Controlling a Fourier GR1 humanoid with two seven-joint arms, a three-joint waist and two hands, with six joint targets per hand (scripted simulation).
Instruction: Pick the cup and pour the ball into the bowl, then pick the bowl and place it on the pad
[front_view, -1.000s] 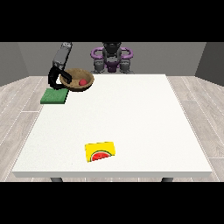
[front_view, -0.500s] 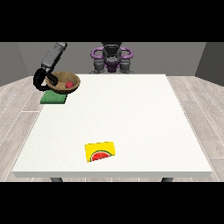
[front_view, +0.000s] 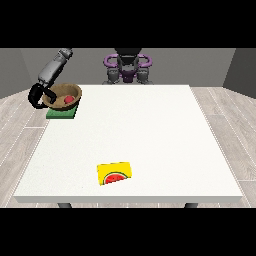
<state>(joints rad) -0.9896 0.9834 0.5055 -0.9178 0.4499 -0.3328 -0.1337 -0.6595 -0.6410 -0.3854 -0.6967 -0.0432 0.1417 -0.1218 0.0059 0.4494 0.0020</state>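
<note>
The wooden bowl sits at the far left corner of the white bench, over the green pad, which lies flat at the bench's left edge. The bowl is tilted, its mouth turned up and a little toward the near right, so the inside shows; being round, it has no long axis to speak of. A red ball lies inside it, toward the lower right of the hollow. Whether the bowl's base rests on the pad or hangs just above it cannot be told.

The hand at the view's left is at the bowl's left rim, its black fingers curled round that rim, with the grey forearm rising up and to the right behind it. The other hand does not show; only the robot's torso stands at the far edge, well apart from the bowl.

Near the front of the bench, well apart from the pad, lies a yellow card with a watermelon slice, slightly skewed. Nothing lies between it and the bowl.
</note>
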